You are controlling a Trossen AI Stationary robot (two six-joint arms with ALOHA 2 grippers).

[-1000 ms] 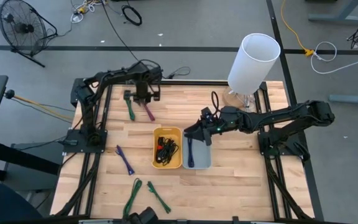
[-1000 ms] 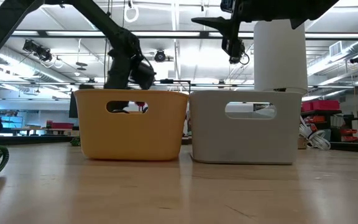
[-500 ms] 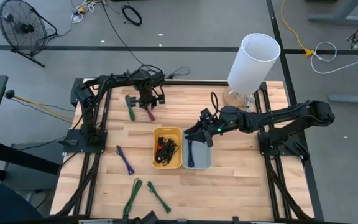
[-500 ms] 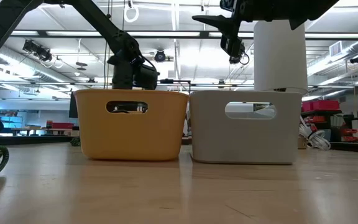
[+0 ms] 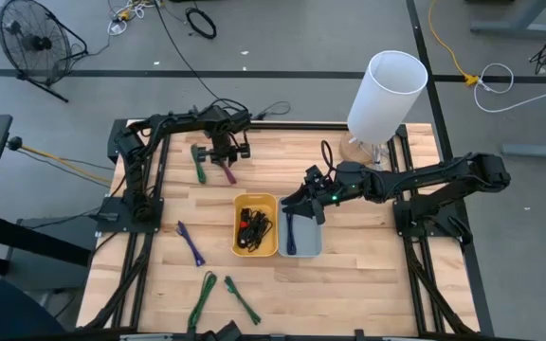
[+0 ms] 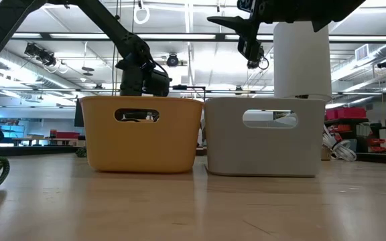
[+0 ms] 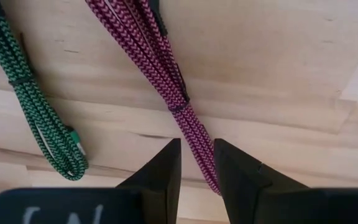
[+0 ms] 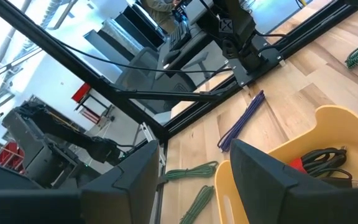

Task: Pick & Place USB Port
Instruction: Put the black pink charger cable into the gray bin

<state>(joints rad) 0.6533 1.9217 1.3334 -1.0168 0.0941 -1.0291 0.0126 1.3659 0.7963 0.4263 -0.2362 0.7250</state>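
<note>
A magenta braided cable bundle point(image 5: 227, 171) lies flat on the far left part of the wooden table, beside a green bundle point(image 5: 197, 163). My left gripper point(image 5: 227, 154) stands over the magenta bundle point(image 7: 166, 68), fingers pointing down and part open over its looped end. My right gripper point(image 5: 307, 202) hovers open above the far end of the grey bin point(image 5: 300, 234), high over it in the low view point(image 6: 250, 50), holding nothing. A purple cable lies in the grey bin. The yellow bin point(image 5: 255, 225) holds black cables. My left gripper is poised just over the magenta bundle near its looped end point(image 7: 196, 148), not holding it yet. It comes from above, pointing down, with the fingers set across the bundle. All strands lie below the part-open fingers, and the bundle still lies flat on the table.
A tall white cylinder point(image 5: 387, 93) stands at the far right corner, with a black cable point(image 5: 328, 152) beside it. A purple bundle point(image 5: 191, 244) and two green bundles point(image 5: 202, 301) point(image 5: 243, 299) lie on the near left part. The two bins point(image 6: 260, 137) sit side by side mid-table.
My left gripper has shifted a little toward the table's right and come down over the magenta bundle, straightening from a tilt. Over the last half second it has held still. The right arm has not moved.
</note>
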